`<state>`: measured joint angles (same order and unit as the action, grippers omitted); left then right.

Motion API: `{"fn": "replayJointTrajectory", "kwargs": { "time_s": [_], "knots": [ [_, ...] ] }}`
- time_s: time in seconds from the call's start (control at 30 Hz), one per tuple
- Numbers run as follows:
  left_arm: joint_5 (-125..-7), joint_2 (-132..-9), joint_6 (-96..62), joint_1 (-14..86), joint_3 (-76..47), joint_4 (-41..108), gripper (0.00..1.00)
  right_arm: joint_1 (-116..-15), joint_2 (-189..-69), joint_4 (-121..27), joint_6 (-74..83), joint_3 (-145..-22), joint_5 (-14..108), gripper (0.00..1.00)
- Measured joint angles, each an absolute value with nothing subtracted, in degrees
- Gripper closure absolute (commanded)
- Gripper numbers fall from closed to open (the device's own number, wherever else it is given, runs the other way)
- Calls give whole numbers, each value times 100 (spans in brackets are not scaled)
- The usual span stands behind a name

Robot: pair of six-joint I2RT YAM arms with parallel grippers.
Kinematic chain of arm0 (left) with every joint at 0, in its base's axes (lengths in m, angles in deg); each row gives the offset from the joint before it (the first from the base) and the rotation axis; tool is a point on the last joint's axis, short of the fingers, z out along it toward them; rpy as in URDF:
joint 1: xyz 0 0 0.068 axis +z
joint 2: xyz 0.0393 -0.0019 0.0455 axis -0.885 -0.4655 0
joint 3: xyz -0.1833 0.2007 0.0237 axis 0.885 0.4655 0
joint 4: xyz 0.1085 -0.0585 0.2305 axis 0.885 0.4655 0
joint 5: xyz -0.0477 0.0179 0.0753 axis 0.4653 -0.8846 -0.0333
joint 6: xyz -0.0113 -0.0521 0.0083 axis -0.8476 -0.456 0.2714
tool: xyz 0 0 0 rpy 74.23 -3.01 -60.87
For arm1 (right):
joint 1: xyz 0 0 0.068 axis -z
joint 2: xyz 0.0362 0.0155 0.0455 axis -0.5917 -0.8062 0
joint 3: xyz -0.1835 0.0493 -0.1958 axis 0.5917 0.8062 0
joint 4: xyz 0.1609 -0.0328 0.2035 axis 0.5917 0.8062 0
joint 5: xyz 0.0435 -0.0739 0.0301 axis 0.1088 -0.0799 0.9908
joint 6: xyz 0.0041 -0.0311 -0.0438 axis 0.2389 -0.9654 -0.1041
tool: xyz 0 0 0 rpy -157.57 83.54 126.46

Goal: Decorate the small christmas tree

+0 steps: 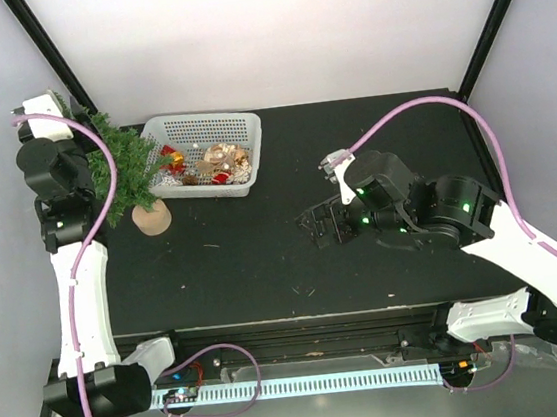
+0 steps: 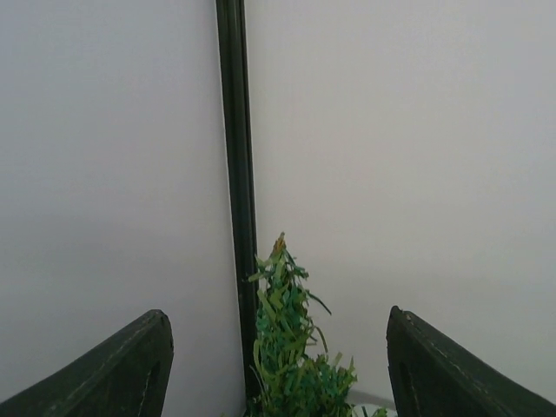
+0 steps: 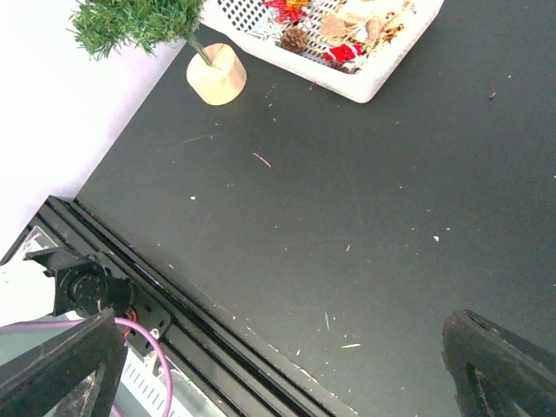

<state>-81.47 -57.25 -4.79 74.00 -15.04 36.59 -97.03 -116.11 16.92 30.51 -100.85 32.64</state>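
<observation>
The small christmas tree (image 1: pixel 125 171) stands on its round tan wooden base (image 1: pixel 152 218) at the table's far left, leaning left toward my left arm. In the left wrist view the tree's tip (image 2: pixel 285 347) rises between the fingers of my left gripper (image 2: pixel 276 317). The jaws stand apart and neither finger (image 2: pixel 130 369) touches the needles. No ornament shows on the tree. My right gripper (image 1: pixel 319 226) hangs open over bare table at mid right, nothing between its fingers (image 3: pixel 499 365). The right wrist view shows the tree (image 3: pixel 130 22) and its base (image 3: pixel 215 74) at top left.
A white perforated basket (image 1: pixel 198 120) sits just right of the tree, holding several small ornaments, among them red ones (image 1: pixel 170 158) and a pine cone (image 3: pixel 294 38). A black frame post (image 2: pixel 236 174) stands behind the tree. The table's near edge carries a black rail (image 3: pixel 200 321).
</observation>
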Motion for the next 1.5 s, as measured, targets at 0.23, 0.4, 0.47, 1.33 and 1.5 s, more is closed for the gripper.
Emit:
{"fn": "replayJointTrajectory", "kwargs": {
  "time_s": [0.23, 0.4, 0.47, 1.33, 1.5],
  "knots": [
    [-8145, -5972, -484, 7497, -1668, 3538, 45, -9703, -11852, 1701, 2929, -10170, 3267, 0],
    [-8105, -6037, -525, 7551, -1668, 3525, 64, -9703, -11911, 1725, 2889, -10214, 3267, 0],
    [-8059, -6039, -549, 7567, -1668, 3527, 71, -9703, -11911, 1736, 2885, -10222, 3267, 0],
    [-7876, -6356, -523, 7619, -1972, 3646, 98, -9705, -11535, 1535, 3007, -9624, 3319, 0],
    [-7749, -6365, -545, 7619, -2217, 3971, 98, -9703, -11415, 1416, 3051, -9440, 3319, 0]
  ]
}}
